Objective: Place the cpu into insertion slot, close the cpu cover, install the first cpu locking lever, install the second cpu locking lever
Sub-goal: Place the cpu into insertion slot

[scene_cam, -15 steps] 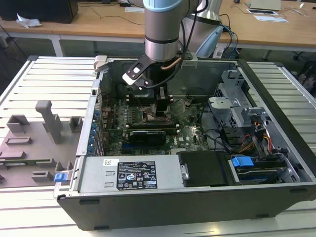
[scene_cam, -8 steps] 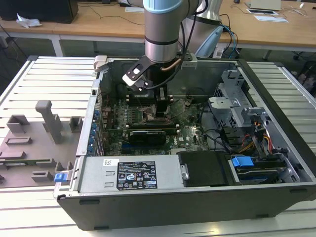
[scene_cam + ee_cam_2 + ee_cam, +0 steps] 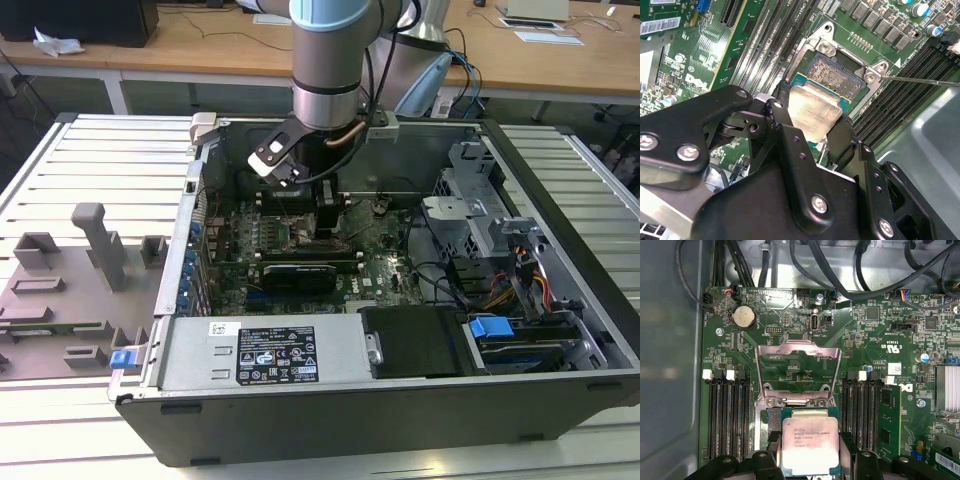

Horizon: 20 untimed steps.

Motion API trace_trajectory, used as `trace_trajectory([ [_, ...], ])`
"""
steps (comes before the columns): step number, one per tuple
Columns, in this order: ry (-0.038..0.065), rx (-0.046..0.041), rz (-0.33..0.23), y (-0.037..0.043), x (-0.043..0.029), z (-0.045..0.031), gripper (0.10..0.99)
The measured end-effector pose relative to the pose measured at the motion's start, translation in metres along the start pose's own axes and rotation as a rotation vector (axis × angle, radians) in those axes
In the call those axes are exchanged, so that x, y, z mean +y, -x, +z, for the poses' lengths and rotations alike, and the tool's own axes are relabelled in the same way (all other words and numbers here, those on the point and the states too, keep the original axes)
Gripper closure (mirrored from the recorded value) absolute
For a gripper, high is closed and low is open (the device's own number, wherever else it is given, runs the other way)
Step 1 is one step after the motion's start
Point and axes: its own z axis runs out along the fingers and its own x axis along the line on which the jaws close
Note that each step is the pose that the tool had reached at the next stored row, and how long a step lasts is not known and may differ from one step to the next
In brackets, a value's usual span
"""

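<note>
Gripping cpu [image 3: 815,112] by two opposite edges, gripper [image 3: 810,120] clamped on it; chip partly over slot [image 3: 832,75], contact unclear. Cover [image 3: 795,399] swung open off slot.

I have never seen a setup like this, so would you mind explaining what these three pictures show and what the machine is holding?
The machine is a single robot arm reaching down into an open computer case that lies on a slatted metal table. The exterior view shows this from off the arm. A grey holder tray sits at the exterior view's left. Both wrist views come from cameras riding on the arm and look at the green motherboard. In the second wrist view the gripper is shut on the cpu, a flat silver square, partly over the insertion slot, whose pin field is uncovered. In the first wrist view the cpu cover stands open.
</note>
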Motion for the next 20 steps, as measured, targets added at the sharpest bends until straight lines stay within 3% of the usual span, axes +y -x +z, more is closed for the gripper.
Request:
trace_trajectory([
  [3,0.0,0.0,0.001,-0.0016,-0.0014,0.0015,0.541],
  [7,0.0,0.0,0.005,-0.0094,-0.0033,0.006,0.541],
  [14,0.0,-0.0003,0.009,-0.0116,-0.0114,0.0218,0.541],
  [20,-0.001,-0.0012,0.023,-0.0116,-0.0117,0.0271,0.541],
])
